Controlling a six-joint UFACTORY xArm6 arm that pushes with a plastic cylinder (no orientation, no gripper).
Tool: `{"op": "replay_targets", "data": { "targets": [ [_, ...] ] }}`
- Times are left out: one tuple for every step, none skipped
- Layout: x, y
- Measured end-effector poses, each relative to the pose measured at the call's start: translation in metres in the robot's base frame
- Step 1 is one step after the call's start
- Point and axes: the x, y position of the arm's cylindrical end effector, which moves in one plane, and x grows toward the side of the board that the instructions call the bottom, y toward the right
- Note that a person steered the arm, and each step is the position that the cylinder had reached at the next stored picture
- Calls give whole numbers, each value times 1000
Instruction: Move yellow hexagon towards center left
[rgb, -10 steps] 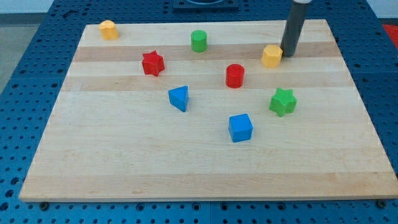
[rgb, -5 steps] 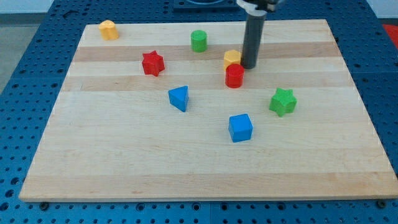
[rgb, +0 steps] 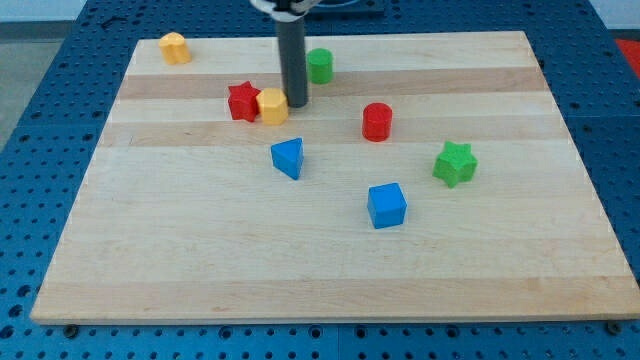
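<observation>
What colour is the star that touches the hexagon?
Red: the star beside the yellow hexagon. The camera view, the only one, shows it.

Place: a robotics lab or test bench.
Base: a blue perforated table (rgb: 40, 120) with a regular grid of holes, the kind used for bolting rigs down.
Work surface: a pale wooden board (rgb: 300, 260) lies on top of it.
Props: small plastic blocks in plain colours, such as a green star (rgb: 455, 163) and a blue cube (rgb: 387, 205), like test pieces.
Machine: a dark rod comes down from the view's top to my tip (rgb: 296, 103).
</observation>
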Motion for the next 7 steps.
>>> {"op": "replay_targets", "data": {
  "targets": [
    [19, -38],
    [36, -71],
    [60, -70],
    [91, -66],
    [125, -66],
    [135, -82],
    [113, -98]
  ]
}}
